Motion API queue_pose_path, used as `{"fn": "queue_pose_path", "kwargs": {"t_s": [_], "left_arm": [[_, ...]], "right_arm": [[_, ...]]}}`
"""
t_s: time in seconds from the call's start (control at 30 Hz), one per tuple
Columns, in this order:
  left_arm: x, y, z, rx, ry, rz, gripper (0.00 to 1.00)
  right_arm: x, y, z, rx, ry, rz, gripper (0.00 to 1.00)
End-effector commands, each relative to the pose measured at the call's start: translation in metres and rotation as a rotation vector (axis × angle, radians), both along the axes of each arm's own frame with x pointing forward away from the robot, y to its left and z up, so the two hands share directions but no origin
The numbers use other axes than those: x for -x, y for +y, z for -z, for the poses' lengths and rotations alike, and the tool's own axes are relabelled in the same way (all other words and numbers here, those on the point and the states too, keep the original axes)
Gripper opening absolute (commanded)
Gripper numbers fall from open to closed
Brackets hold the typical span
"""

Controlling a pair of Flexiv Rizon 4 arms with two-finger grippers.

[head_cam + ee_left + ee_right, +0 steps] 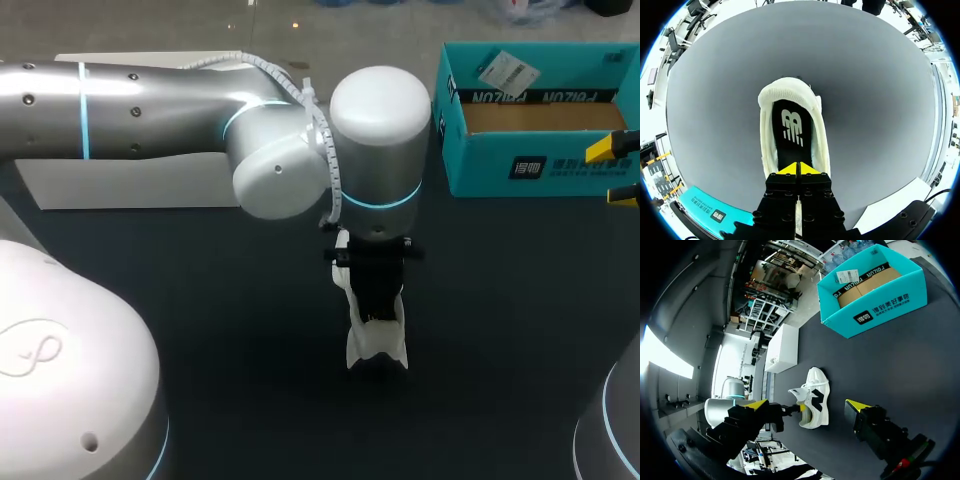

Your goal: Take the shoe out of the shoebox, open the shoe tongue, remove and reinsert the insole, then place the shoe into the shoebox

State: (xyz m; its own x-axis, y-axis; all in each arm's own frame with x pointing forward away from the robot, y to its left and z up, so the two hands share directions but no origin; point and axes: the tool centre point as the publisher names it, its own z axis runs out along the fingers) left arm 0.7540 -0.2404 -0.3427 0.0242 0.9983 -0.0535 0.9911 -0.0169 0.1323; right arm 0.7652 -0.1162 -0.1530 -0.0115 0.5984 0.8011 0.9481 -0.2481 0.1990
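Note:
A white shoe (376, 342) with a black side mark stands upright on the dark table, out of the box. My left gripper (799, 168) points straight down into its mouth. Its yellow fingertips (788, 169) are pressed together at the front end of the black insole (792, 131), and I cannot tell whether they pinch anything. The teal shoebox (540, 160) sits open at the back right with nothing in it but a label. My right gripper (807, 405) hangs wide open off to the right of the shoe (815, 399), clear of it, and shows at the table's right edge (618, 172).
A white box stands at the back left, partly under my left arm. The shoebox (875, 290) stands well beyond the shoe. Dark tabletop surrounds the shoe on all sides.

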Motion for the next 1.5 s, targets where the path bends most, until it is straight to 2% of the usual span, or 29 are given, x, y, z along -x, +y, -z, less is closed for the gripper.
{"fn": "queue_pose_path", "kwargs": {"t_s": [0.03,0.37,0.4,0.43,0.47,0.5,0.57,0.63,0.97,1.2,1.5], "left_arm": [[-0.006,0.004,0.005,0.018,0.009,0.007,0.00],[-0.018,0.008,0.013,0.032,0.037,-0.015,0.00],[-0.017,0.008,0.012,0.043,0.045,-0.016,0.14],[-0.015,0.008,0.011,0.042,0.045,-0.015,0.41],[-0.013,0.008,0.012,0.030,0.041,-0.005,0.59],[-0.011,0.008,0.012,0.025,0.042,-0.002,0.62],[-0.010,0.008,0.012,0.018,0.043,0.000,0.84],[-0.008,0.009,0.011,0.016,0.042,-0.001,1.00],[-0.011,0.014,0.006,0.003,0.036,-0.022,1.00],[-0.010,0.009,-0.007,-0.004,0.009,-0.005,1.00],[-0.029,0.013,-0.016,-0.043,-0.021,-0.048,1.00]], "right_arm": [[0.000,0.001,0.000,0.003,0.002,0.002,1.00],[0.000,0.001,0.000,0.003,0.002,0.002,1.00],[0.000,0.001,0.000,0.003,0.002,0.002,1.00],[0.000,0.001,0.000,0.003,0.002,0.002,1.00],[0.000,0.001,0.000,0.003,0.002,0.002,1.00],[0.000,0.001,0.000,0.003,0.002,0.002,1.00],[0.000,0.001,0.000,0.003,0.002,0.002,1.00],[0.000,0.001,0.000,0.003,0.002,0.002,1.00],[0.000,0.001,0.000,0.003,0.002,0.002,1.00],[0.000,0.001,0.000,0.003,0.002,0.002,1.00],[0.000,0.001,0.000,0.003,0.002,0.002,1.00]]}}
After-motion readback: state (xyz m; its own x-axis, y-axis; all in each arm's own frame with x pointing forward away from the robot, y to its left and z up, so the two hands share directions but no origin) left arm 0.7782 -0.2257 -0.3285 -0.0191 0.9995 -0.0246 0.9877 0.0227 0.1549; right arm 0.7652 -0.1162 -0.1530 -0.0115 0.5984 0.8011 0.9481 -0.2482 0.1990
